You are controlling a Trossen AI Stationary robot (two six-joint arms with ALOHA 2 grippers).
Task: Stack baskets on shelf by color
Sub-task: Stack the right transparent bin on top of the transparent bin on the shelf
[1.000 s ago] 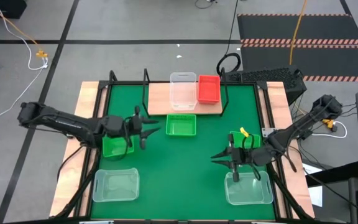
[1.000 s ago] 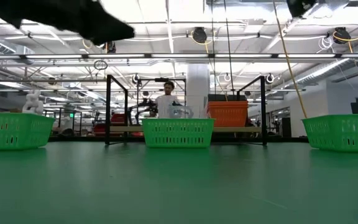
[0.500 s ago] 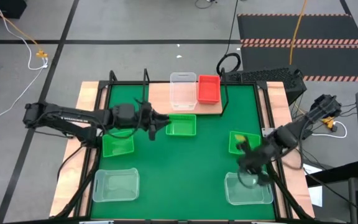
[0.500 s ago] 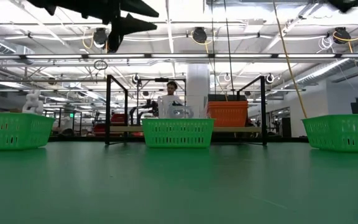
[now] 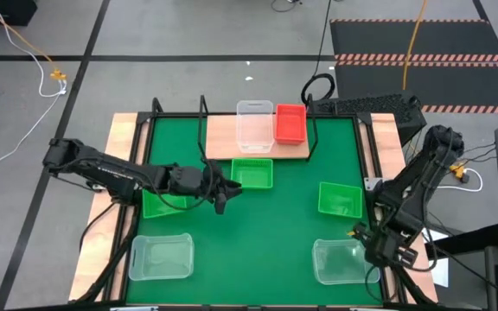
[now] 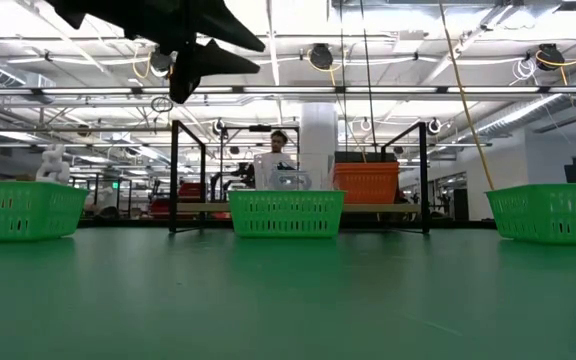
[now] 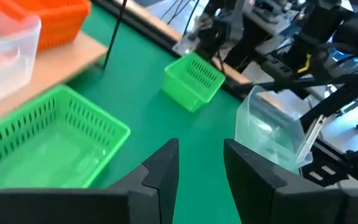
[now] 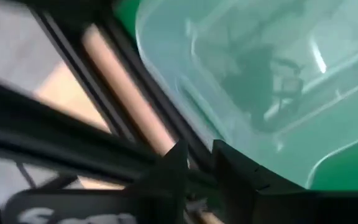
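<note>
The shelf (image 5: 221, 138) stands at the mat's far side and carries a clear basket (image 5: 255, 125) beside a red basket (image 5: 290, 123). A green basket (image 5: 252, 173) rests on the mat just before the shelf. Another green basket (image 5: 162, 203) lies at the left and a third (image 5: 340, 198) at the right. Two clear baskets (image 5: 161, 257) (image 5: 344, 262) sit at the near side. My left gripper (image 5: 224, 193) hovers open above the mat, just near-left of the middle green basket (image 7: 48, 143). My right gripper (image 8: 201, 155) is open over the table's near right edge, beside the clear basket (image 8: 247, 81).
Black frame rails (image 5: 142, 155) and wooden strips (image 5: 119, 142) border the green mat (image 5: 275, 225). The mat's middle lies bare between the baskets. In the low view a person (image 6: 273, 160) shows in the room behind the shelf. A keyboard (image 5: 366, 105) lies past the near right corner.
My left gripper has travelled from between the left and middle green baskets toward the table's right, ending near-left of the middle green basket. My right arm has pulled back from over the mat between the right green and clear baskets toward the table's near right edge. No basket has moved.
</note>
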